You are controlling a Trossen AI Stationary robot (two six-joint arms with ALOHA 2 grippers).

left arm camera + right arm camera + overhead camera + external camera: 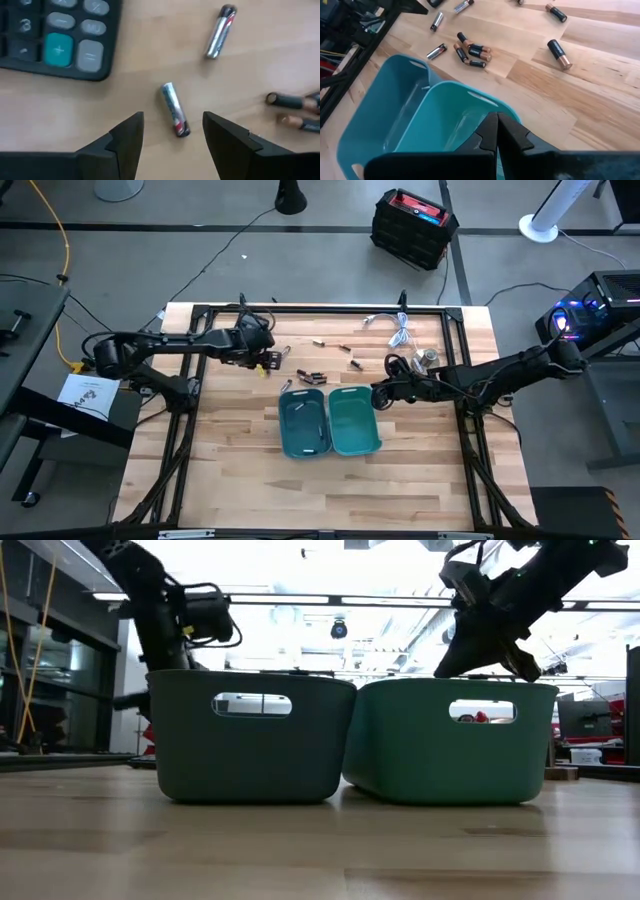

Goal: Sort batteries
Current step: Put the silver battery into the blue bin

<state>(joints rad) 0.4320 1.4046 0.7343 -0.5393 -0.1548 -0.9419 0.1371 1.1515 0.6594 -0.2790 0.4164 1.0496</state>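
Two bins [330,442] mid-table, batteries [472,52] scattered beyond. Left gripper [173,135] half open, empty, straddling silver battery [175,109] beside calculator [55,37]. Right gripper [497,131] closed, empty, over teal bin [445,115]. Risk: round battery rolls away from off-centre pinch.

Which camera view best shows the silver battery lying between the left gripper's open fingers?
The left wrist view: the silvery cylindrical battery fills the centre, lying on the wooden table between the open left gripper fingers, untouched. The high view shows only the arm above that spot; the low view's bins block it; the right wrist view shows several alike, indistinguishable.
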